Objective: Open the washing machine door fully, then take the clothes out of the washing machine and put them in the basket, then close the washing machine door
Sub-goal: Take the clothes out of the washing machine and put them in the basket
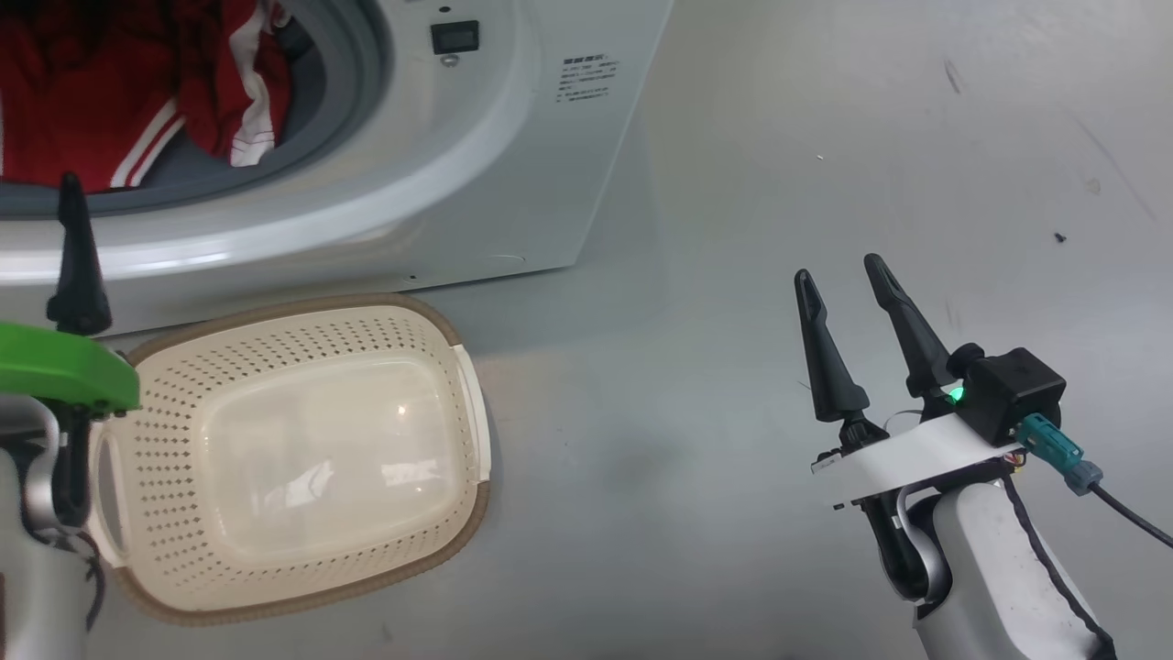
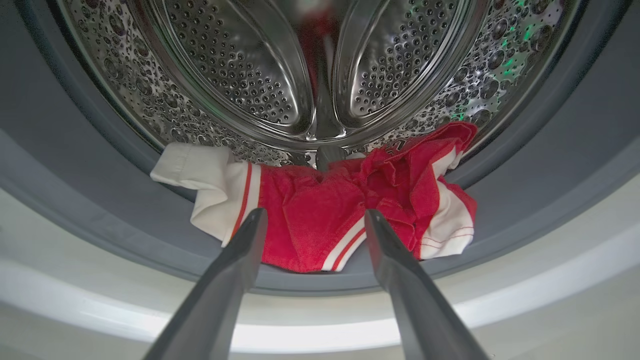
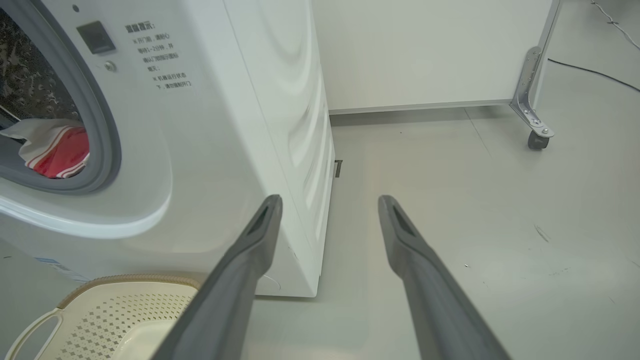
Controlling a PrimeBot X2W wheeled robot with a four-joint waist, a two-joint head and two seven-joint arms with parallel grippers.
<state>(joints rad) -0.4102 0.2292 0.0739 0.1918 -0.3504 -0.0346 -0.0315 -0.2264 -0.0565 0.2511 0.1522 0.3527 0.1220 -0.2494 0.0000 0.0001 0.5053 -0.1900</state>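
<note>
clothes (image 2: 320, 235): you are seeing them lying red and white at the drum mouth of the washing machine (image 1: 513, 165), spilling onto the grey gasket (image 2: 100, 200). basket (image 1: 302, 341): sitting on the floor just before the machine. left gripper (image 2: 315, 214): fingers standing wide, pointing at the clothes. right gripper (image 1: 838, 268): hanging wide over the floor, well apart.

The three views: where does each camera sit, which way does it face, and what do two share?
Left wrist view: on the left wrist, facing into the washing machine at the clothes; open left gripper below.
Right wrist view: on the right wrist, facing past the machine's corner along the floor; open right gripper below.
Head view: on the head, looking down at the basket; both grippers show.
Head and right wrist views share the basket.
</note>
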